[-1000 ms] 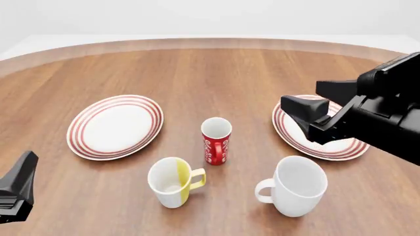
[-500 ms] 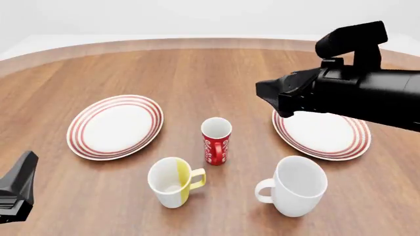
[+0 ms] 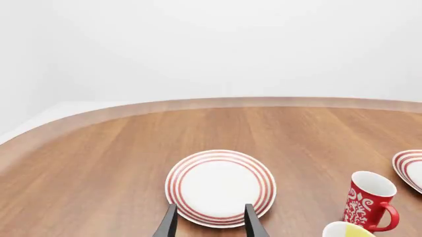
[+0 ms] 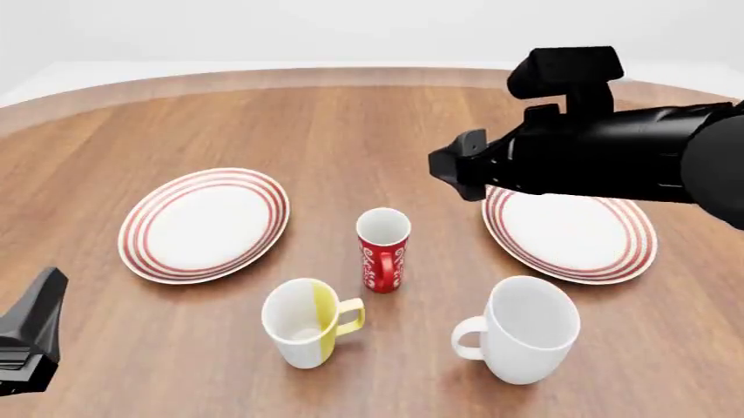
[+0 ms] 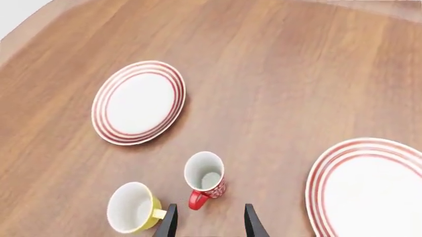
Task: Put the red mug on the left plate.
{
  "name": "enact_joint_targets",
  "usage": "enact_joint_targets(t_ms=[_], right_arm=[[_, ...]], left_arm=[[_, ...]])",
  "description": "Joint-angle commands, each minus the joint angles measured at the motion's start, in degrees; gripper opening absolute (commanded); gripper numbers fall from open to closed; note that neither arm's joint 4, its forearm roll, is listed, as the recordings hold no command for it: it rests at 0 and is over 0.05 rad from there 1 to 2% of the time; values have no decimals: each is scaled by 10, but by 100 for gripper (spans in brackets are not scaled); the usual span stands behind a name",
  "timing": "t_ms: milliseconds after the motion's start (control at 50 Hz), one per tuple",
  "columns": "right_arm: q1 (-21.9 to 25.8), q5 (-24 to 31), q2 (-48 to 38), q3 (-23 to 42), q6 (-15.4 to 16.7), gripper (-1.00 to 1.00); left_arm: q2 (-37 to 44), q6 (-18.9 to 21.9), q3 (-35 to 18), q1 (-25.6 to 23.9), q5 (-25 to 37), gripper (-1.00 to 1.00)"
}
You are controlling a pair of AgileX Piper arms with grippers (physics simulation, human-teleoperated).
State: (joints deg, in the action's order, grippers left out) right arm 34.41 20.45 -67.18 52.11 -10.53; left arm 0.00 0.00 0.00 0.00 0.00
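Observation:
The red mug point(image 4: 382, 248) stands upright at the table's middle, its handle toward the front. It also shows in the left wrist view point(image 3: 368, 200) and the right wrist view point(image 5: 205, 178). The left plate point(image 4: 205, 224) lies left of it, with nothing on it, and shows in both wrist views point(image 3: 220, 186) point(image 5: 139, 101). My right gripper point(image 4: 454, 172) hovers high, behind and to the right of the mug; its fingers point(image 5: 170, 219) stand apart, open and empty. My left gripper point(image 4: 33, 335) sits low at the front left; its fingers point(image 3: 252, 222) are apart, open and empty.
A white mug with a yellow stripe point(image 4: 305, 322) stands front left of the red mug. A big plain white mug point(image 4: 529, 329) stands front right. The right plate point(image 4: 570, 231) lies under my right arm. The table's curved far edge point(image 4: 372, 77) runs behind.
My right arm has swung left and farther over the table, from above the right plate toward the middle. The left arm and the mugs have not moved.

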Motion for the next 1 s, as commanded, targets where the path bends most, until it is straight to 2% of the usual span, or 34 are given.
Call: enact_joint_targets(t_ms=[20, 480, 1000], right_arm=[[2, 3, -34, 13, -16, 100], [19, -20, -77, -6, -55, 100], [32, -59, -120, -28, -76, 100]], left_arm=[[0, 0, 0, 0, 0, 100], [0, 0, 0, 0, 0, 100], [0, 0, 0, 0, 0, 100]])
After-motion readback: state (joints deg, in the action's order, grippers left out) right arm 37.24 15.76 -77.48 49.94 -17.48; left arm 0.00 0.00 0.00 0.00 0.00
